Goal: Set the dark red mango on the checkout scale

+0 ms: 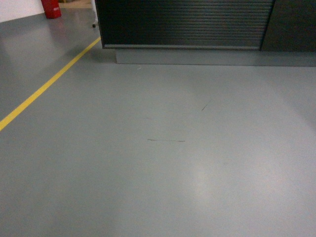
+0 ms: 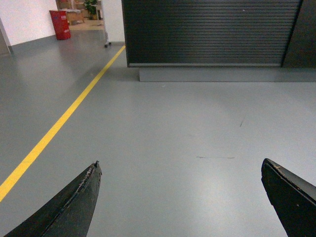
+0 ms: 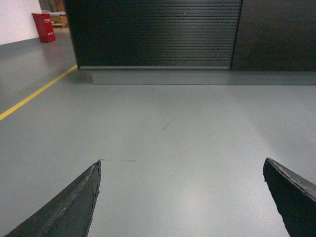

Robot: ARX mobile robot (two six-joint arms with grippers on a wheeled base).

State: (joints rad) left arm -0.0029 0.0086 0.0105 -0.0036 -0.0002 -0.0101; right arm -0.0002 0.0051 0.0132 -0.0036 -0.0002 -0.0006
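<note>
Head view, ribbed checkout (image 1: 185,22), left claw (image 2: 180,197) and right claw (image 3: 181,197) spread, empty

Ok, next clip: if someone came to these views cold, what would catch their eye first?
Probably the dark checkout with its ribbed slat front, filling the top of the head view above a grey plinth. Next the yellow line running diagonally across the grey floor on the left, with a red bin at the far top-left corner. In both wrist views the left gripper and right gripper are wide open and empty; no mango or scale shows.
</note>
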